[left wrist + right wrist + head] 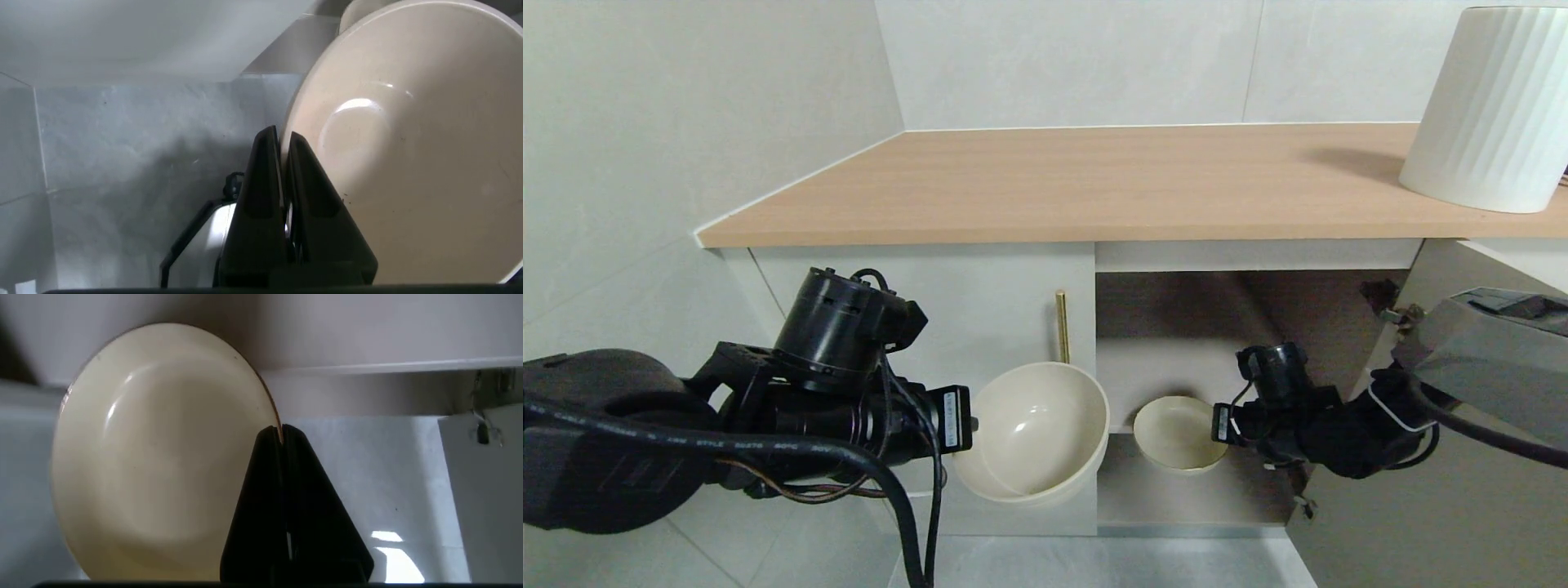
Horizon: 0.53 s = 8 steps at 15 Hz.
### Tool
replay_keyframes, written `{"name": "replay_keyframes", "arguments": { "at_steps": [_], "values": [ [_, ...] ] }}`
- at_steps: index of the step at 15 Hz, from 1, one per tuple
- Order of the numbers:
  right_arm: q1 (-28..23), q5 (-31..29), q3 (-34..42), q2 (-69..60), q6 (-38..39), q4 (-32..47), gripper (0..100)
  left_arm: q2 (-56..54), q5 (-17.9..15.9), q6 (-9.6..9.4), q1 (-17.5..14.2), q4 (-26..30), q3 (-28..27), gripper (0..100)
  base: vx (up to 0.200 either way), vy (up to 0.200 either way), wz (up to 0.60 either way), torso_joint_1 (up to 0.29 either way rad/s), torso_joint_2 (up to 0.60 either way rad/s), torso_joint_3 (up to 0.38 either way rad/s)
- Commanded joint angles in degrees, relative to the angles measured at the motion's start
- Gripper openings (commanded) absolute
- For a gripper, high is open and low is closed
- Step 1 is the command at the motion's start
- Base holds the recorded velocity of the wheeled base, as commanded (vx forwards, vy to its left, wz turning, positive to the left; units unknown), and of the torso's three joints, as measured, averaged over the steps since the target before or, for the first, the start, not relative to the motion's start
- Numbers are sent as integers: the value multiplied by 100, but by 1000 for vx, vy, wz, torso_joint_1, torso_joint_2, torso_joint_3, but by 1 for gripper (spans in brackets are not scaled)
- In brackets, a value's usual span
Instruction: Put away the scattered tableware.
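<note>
Two cream pieces are being carried at once, one in each claw. On the left, the left gripper [968, 425] is clamping its fingers together on the rim of the large bowl [1037, 433]. It is holding the bowl tipped on its side in the air, in front of the closed cabinet door, just below the brass handle [1062, 327]. The left wrist view is showing the same pinch, with the left gripper [283, 139] biting the edge of the large bowl [409, 147].

Further right, the small dish [1178, 433] is sitting inside the open cabinet [1176, 498], tilted toward the camera. The right gripper [1221, 425] is squeezing its rim, and the right wrist view is showing that gripper [280, 433] closed on the small dish [163, 449]. Whether the dish's lower edge is touching the shelf is unclear.

At far right, a white ribbed vessel [1494, 106] is standing on the countertop [1094, 180].

By my reading, nothing is being released yet. The small dish is nearing its resting place, while the large bowl is waiting outside the opening.
</note>
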<state>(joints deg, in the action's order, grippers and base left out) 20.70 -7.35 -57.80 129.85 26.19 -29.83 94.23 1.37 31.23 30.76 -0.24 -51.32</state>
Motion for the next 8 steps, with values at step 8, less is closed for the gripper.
{"name": "replay_keyframes", "arguments": {
  "at_steps": [8],
  "values": [
    [-268, -574, -1190, 919, 370, 74, 0, 113, 4, 14, 0, -11, -9, 0, 0, 0, 0, 0, 0, 0]
  ]
}}
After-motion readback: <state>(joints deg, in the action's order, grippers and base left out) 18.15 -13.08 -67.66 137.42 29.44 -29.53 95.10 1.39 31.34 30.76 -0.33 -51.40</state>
